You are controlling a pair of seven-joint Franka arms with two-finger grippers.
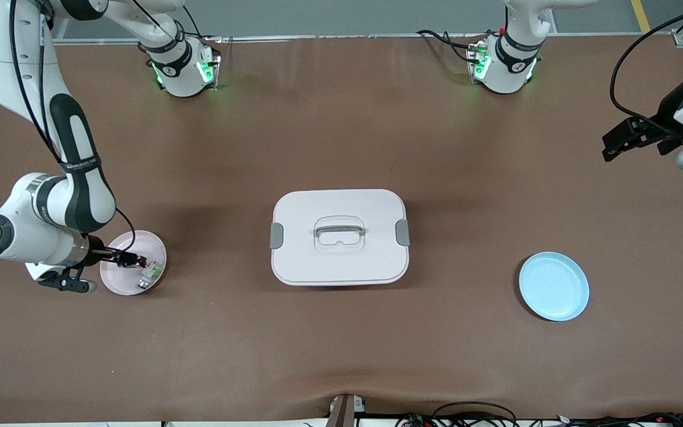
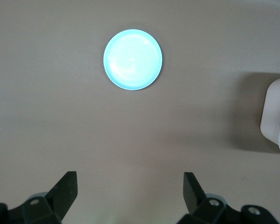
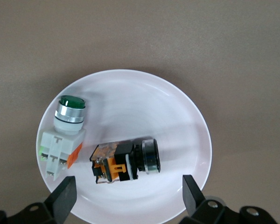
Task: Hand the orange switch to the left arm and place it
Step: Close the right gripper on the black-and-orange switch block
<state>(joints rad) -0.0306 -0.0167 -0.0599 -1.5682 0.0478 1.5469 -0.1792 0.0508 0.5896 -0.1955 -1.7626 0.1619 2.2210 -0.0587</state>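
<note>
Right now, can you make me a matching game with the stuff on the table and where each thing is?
Things:
1. small black-and-orange switch
2. round blue plate
3. big white lidded box
4. right end effector

Places:
A. middle of the table
B. open over the pink plate
C. lying on the pink plate
D. toward the left arm's end

Pairs: 1-C, 2-D, 3-A, 4-B

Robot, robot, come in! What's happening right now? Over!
Right end effector open over pink plate, orange switch lying there ungrasped. Left end effector open, waiting at its table end. Box mid-table between plates.
</note>
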